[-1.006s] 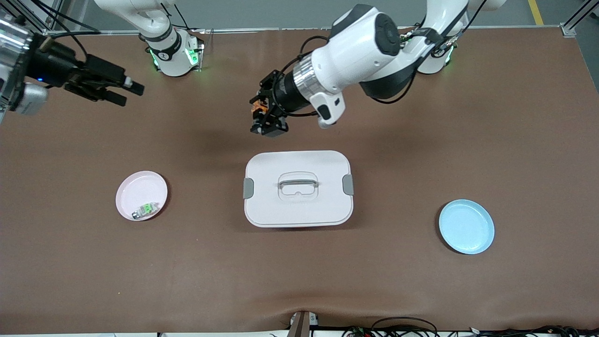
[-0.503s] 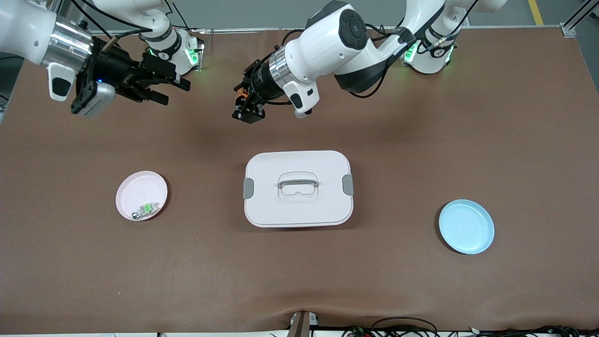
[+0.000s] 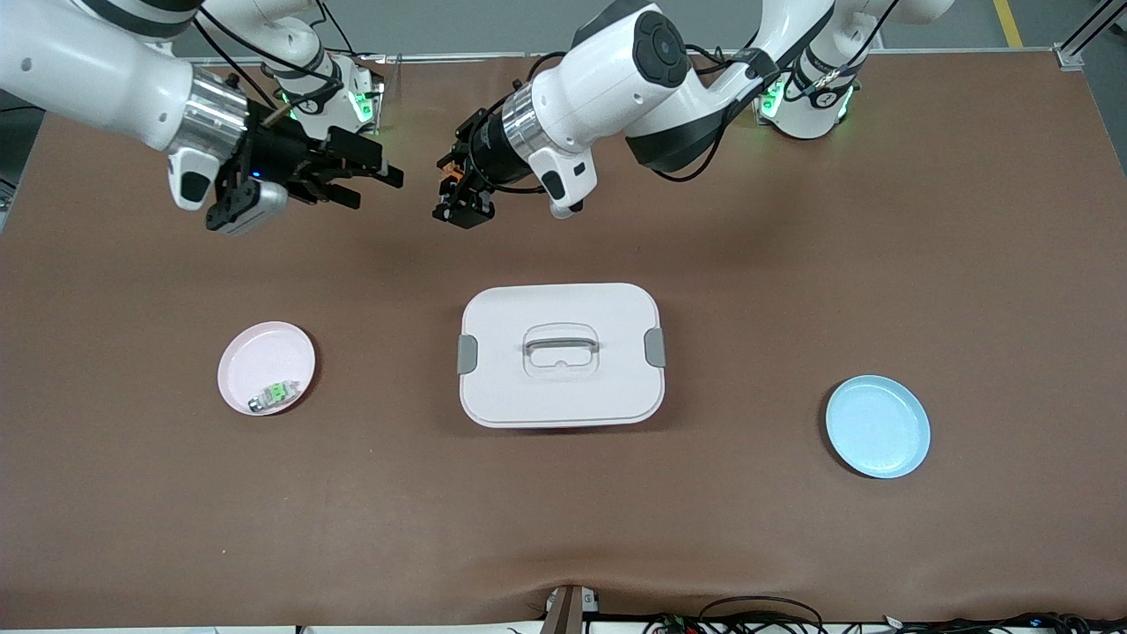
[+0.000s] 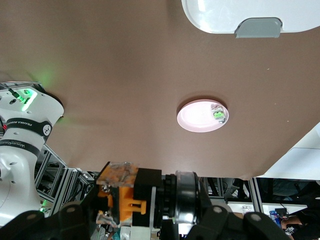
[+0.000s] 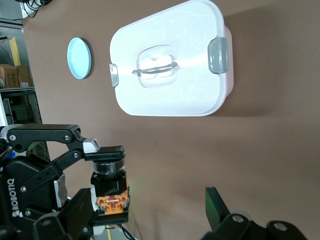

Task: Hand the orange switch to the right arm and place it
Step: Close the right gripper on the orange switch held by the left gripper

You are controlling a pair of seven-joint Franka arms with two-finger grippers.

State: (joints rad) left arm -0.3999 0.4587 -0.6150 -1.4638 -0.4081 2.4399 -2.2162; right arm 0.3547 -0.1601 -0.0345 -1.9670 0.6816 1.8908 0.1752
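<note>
front view, pink plate (image 3: 264, 357) holding green-marked part (image 3: 274, 394), blue plate (image 3: 878, 426), left hand (image 3: 460, 195) gripping orange switch (image 3: 451, 174), right hand (image 3: 374, 179) wide

Even, bright overhead light, no hard shadows. Soft blurred shadows on the brown table (image 3: 792, 264) under both arms, thin dark edge under the white lidded box (image 3: 561, 354) and the blue plate (image 3: 878, 426). Green LEDs glow at both arm bases. Front view sharp. Left wrist view: glare on the box lid, pink plate (image 4: 202, 115) washed out, close-up gripper parts soft. Right wrist view: sheen streak across the lid, foreground slightly soft.
</note>
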